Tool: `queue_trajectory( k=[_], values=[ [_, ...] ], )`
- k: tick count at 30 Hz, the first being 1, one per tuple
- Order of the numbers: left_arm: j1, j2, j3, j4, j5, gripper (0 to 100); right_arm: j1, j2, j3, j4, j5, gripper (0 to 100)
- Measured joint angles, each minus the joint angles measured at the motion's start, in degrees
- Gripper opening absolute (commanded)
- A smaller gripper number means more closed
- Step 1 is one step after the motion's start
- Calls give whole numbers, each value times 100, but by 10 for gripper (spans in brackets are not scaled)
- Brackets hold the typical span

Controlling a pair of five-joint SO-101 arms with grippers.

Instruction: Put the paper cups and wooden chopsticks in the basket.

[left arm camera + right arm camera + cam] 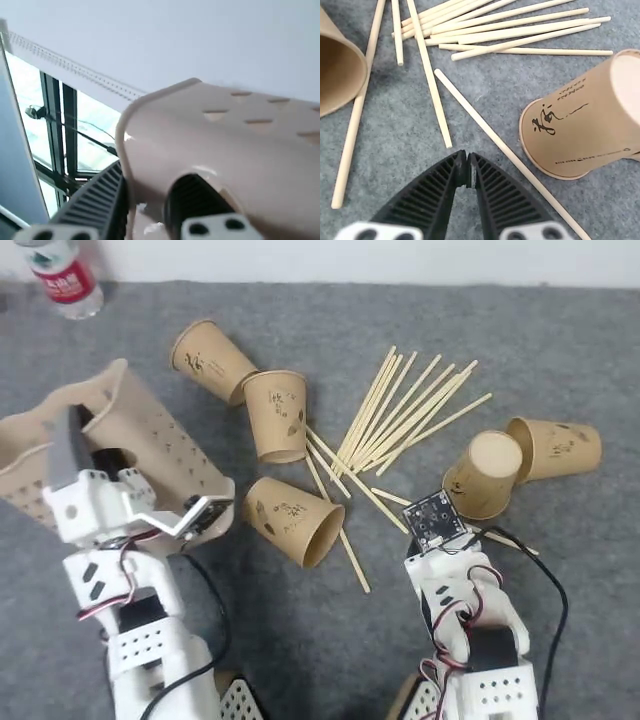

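Five cups (275,415) lie outside the basket (150,430). The left fingers (97,197) clamp its rim; the right fingers (437,192) are closed, empty. Risk: rim slips, tilted basket drops.

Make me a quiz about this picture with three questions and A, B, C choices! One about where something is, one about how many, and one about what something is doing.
1. Where is the bottle?
A. past the basket, at the far edge
B. between the two arms
C. inside a cup

2. How many cups are there?
A. three
B. five
C. seven

3. How is the right gripper?
A. wide open
B. shut and empty
C. shut on a chopstick

Answers:
1 A, the bottle is beyond the basket, in the far corner.
2 B, three cups are near the basket and two are on the other side of the chopsticks.
3 B, its tips meet with nothing between them.
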Motion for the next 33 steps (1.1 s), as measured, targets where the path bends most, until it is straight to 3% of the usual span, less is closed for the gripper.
queue_trajectory(
  k=[4,10,14,20,25,33],
  values=[
    [316,9,0,343,-747,107,0,0,0,0,0,9],
    [466,-53,-26,1697,-2224,52,0,0,0,0,0,9],
    [457,0,-9,1793,-2312,30,0,0,0,0,0,9],
    [501,0,-9,1741,-1662,35,0,0,0,0,0,9],
    [484,0,-9,1741,-1591,128,0,0,0,0,0,9],
    [457,0,-9,993,-1354,152,0,0,0,0,0,9]
  ],
)
